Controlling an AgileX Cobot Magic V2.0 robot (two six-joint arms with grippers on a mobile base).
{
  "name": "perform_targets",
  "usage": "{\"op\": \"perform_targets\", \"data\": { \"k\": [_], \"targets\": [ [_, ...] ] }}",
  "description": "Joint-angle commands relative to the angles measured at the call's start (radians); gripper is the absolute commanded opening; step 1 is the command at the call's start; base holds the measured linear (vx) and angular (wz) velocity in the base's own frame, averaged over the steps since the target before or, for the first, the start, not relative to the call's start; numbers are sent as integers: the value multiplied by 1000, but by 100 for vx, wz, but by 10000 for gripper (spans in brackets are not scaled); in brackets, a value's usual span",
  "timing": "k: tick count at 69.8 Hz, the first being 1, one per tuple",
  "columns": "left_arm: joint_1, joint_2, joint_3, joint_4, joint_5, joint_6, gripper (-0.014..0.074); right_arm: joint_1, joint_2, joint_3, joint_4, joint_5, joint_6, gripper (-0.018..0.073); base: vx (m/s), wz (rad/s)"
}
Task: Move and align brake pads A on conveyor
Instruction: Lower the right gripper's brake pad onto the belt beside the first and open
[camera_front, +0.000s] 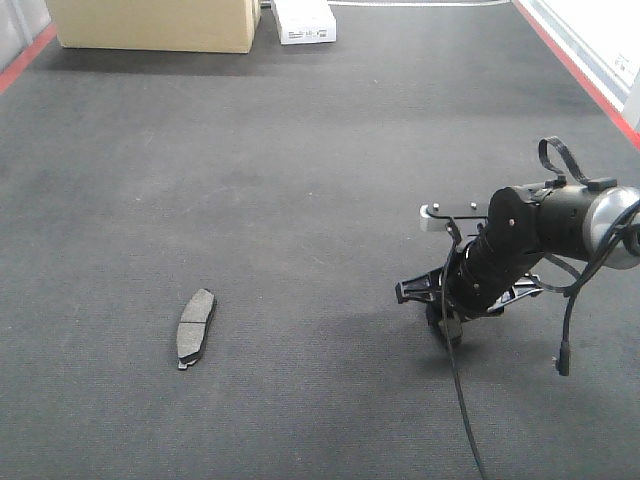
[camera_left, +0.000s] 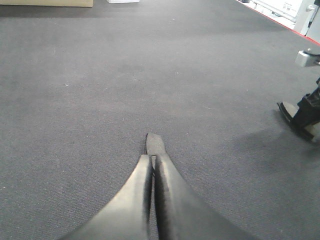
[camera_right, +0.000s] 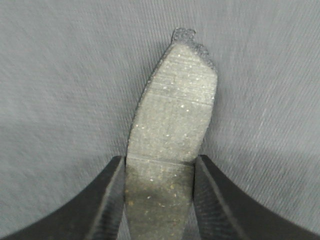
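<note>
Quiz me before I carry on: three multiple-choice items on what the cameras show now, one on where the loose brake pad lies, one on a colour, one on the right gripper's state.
1. In the front view, where on the conveyor does the loose brake pad lie?
A. near left
B. far right corner
C. far centre

2. What colour are the conveyor's edge strips?
A. yellow
B. red
C. blue

3. The right gripper is:
A. open and empty
B. out of every view
C. shut on the held brake pad

Answers:
1 A, the pad sits low and left in the front view.
2 B, red strips run along both sides of the belt.
3 C, the right wrist view shows both fingers against the pad's sides.
</note>
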Motion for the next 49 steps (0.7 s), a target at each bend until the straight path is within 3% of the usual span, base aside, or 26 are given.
{"op": "perform_targets", "data": {
  "k": [1, 27, 33, 49],
  "targets": [
    [-6, 6, -26, 4, -76, -1, -7, -1, -45, -33, -2, -19, 5, 22, 0, 0],
    [-6, 6, -26, 4, -76, -1, -7, -1, -22, -33, -2, 35, 18, 73, 0, 0],
    [-6, 6, -26, 4, -76, -1, -7, -1, -22, -33, -2, 36, 28, 137, 0, 0],
    [-6, 6, -26, 4, -76, -1, -7, -1, -55, -33, -6, 44, 50, 418, 0, 0]
  ]
}}
